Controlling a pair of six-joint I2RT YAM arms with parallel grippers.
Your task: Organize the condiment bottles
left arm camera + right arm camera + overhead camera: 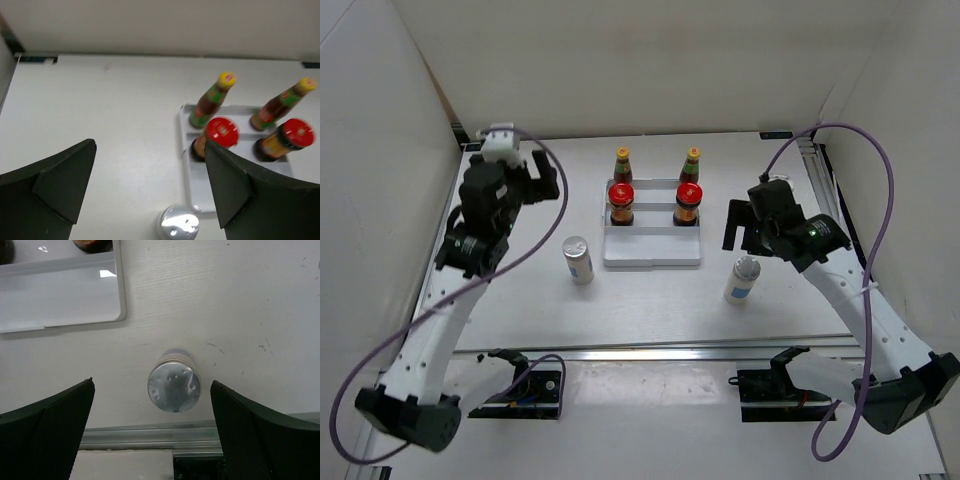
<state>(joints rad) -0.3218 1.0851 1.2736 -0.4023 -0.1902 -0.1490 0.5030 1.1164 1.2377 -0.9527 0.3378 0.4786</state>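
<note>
Pickup pends: right jaws, wide and empty like left jaws, hover above the silver-topped pale cylindrical shaker [174, 387]; next, descend and close.

Bright, even light; left wrist view slightly blurred.

Table [650, 305]: white, matt surface. A white stepped tray [650, 256] is set flat on it, centred, toward 12 o'clock.

The left shaker [578, 259] is stood upright on the bare surface at 8 o'clock of the tray, near its corner and clear of it. The right shaker [743, 278] is stood upright at 4 o'clock of the tray, also clear of it.

A metal rail [660, 350] is run along the 6 o'clock edge.

In the right wrist view, faint dark scuffs [215, 346] are noted on the surface at 1 o'clock of the right shaker.
</note>
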